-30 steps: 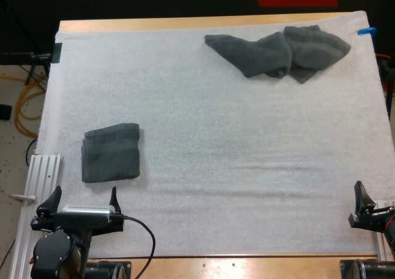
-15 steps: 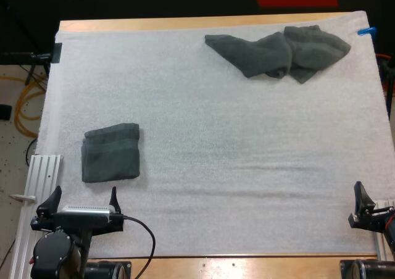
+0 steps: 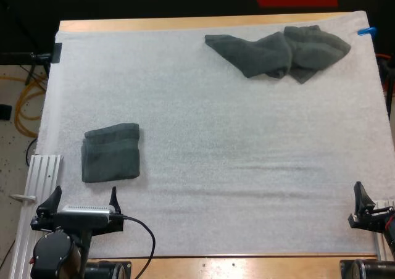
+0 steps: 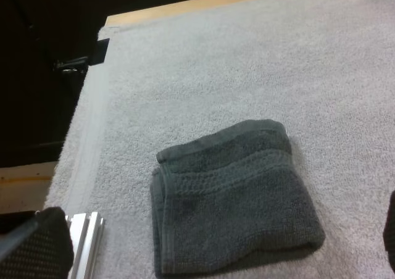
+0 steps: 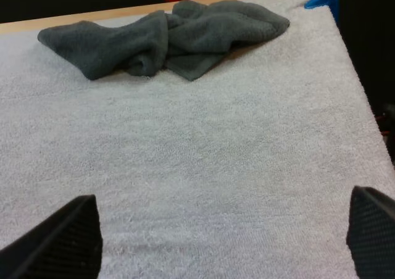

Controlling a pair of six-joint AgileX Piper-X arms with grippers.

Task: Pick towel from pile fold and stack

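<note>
Both pincers sit at the near edge of the table (image 3: 185,23), and neither is holding anything. My left gripper (image 3: 83,195) has its two black fingers spread wide apart, high over the near left corner of the white mat (image 3: 216,137), just beside a ribbed metal rail (image 3: 43,168) that runs along the mat's left side. My right gripper (image 5: 219,233) is also spread wide, with bare mat between its fingers (in the high view one of its fingertips stands up at the near right corner).

A folded towel (image 3: 111,152), dark grey-green, lies flat on the left part of the mat, just ahead of the left gripper and apart from it. From the left wrist, the folded towel (image 4: 234,199) shows doubled layers along its left edge and a woven band across its top.

A crumpled towel (image 3: 278,52) lies at the far right of the mat, near the far edge and well apart from both grippers. From the right wrist, the crumpled towel (image 5: 163,38) is a twisted, bunched heap straight ahead.
</note>
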